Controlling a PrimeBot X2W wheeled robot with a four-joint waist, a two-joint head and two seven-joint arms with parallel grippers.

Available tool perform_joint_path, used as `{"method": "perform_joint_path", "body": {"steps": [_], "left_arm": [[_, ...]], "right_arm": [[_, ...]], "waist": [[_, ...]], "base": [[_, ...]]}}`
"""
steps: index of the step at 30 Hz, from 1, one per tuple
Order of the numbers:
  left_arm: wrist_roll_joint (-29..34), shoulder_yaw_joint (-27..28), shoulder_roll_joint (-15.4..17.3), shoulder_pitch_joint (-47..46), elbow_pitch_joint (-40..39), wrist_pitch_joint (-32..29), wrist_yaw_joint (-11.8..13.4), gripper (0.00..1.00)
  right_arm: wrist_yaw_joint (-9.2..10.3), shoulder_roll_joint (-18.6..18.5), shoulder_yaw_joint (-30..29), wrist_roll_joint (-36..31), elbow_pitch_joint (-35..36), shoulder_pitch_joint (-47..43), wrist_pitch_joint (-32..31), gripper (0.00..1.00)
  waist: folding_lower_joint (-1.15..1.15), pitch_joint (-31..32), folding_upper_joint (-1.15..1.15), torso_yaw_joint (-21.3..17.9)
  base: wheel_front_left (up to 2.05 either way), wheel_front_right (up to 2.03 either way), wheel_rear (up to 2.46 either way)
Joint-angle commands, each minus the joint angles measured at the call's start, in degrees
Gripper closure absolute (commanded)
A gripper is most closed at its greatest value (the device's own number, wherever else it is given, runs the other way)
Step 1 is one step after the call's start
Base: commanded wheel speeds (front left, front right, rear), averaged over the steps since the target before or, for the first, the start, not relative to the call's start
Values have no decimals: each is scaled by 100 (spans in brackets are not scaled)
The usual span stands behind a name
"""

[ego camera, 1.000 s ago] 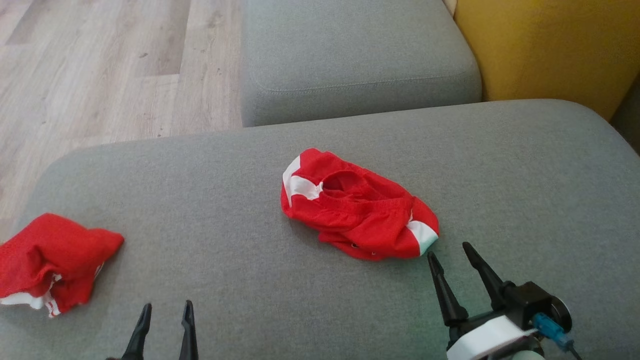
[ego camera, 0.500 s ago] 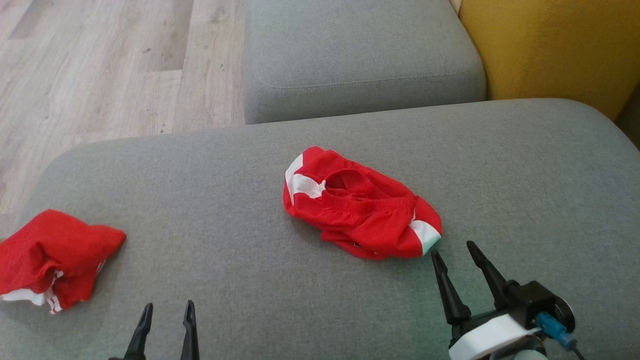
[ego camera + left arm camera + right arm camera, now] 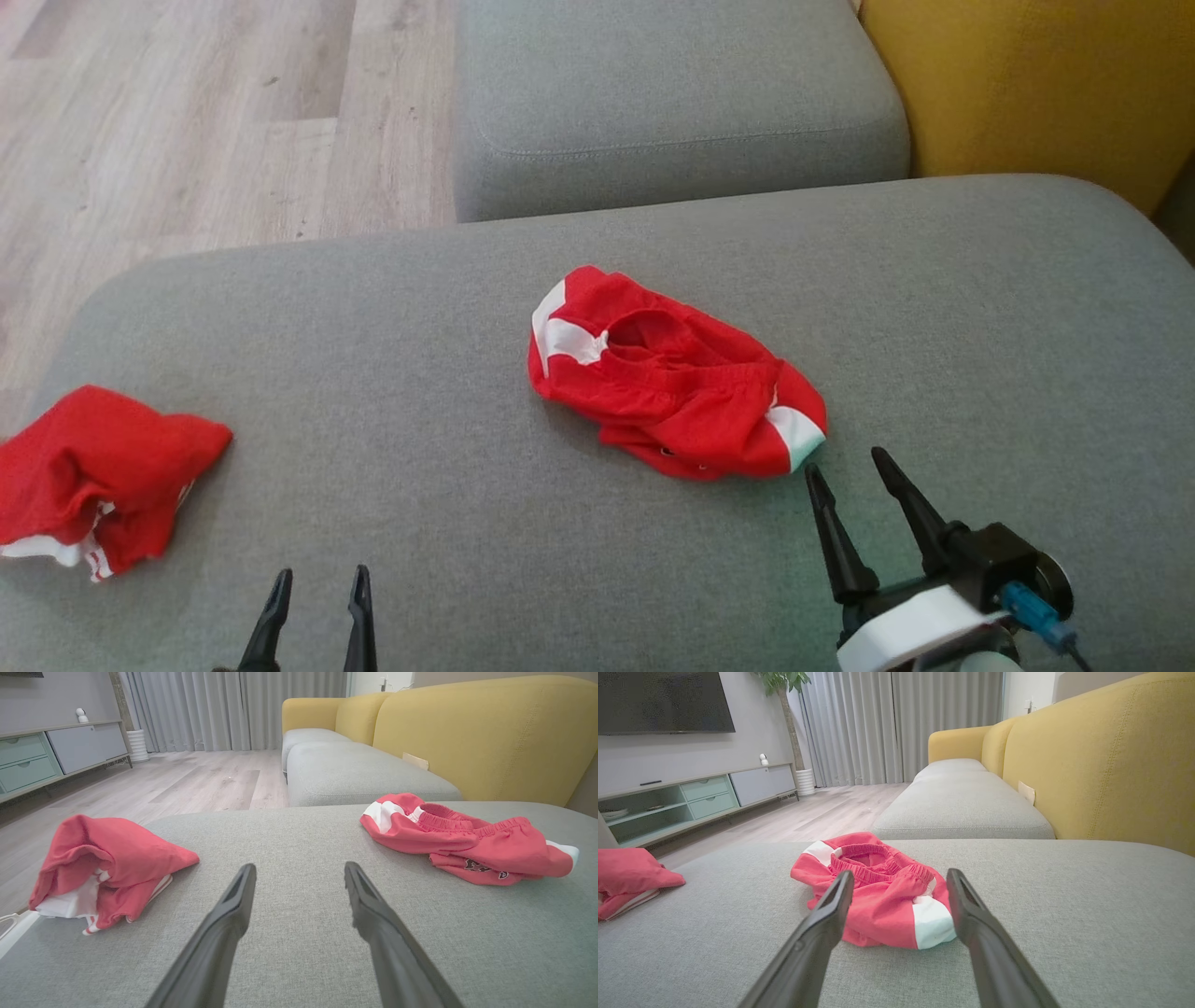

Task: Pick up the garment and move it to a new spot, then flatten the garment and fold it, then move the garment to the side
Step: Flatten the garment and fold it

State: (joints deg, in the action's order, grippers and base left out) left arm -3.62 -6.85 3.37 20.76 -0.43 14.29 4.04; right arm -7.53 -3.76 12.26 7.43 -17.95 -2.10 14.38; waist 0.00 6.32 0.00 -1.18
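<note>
Left fingers (image 3: 269,621): two long dark fingers, held apart with nothing between them, low over the cushion.
Right fingers (image 3: 831,532): also apart and empty; their tips stop just short of the shorts' white-panelled end, and whether they touch it cannot be told.
Grey fabric seat cushion (image 3: 420,373): lies under both pairs of fingers and carries both garments.
Crumpled red shorts with white panels (image 3: 672,383): directly beyond the right fingers' tips, with the elastic waistband gaping upward; ahead and well to the right of the left fingers (image 3: 229,914).
Bunched red-and-white garment (image 3: 93,467): to the left of the left fingers, near the cushion's left edge, well apart from the shorts.
Second grey cushion (image 3: 653,93): beyond the shorts.
Yellow sofa backrest (image 3: 1027,84): beyond and right of the right fingers (image 3: 826,910).
Pale wooden floor (image 3: 187,121): beyond and left of the left fingers.
</note>
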Motion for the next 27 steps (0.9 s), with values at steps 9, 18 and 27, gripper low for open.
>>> {"method": "perform_joint_path", "body": {"steps": [9, 18, 27], "left_arm": [[155, -34, -49, -614, -44, 71, -176, 0], [367, -948, -49, -2378, 897, -319, -614, 0], [140, -2327, -49, -4954, 1547, -1949, -962, 0]], "right_arm": [[4, 32, 69, -13, 319, 282, 62, 0], [4, -6, 51, -79, 723, 635, 62, 0], [4, -66, -102, -162, 1105, 907, 62, 0]], "waist": [[0, -286, 0, -274], [0, -832, 0, -868], [0, -1633, 0, -1458]], "base": [[0, 0, 0], [0, 0, 0], [0, 0, 0]]}}
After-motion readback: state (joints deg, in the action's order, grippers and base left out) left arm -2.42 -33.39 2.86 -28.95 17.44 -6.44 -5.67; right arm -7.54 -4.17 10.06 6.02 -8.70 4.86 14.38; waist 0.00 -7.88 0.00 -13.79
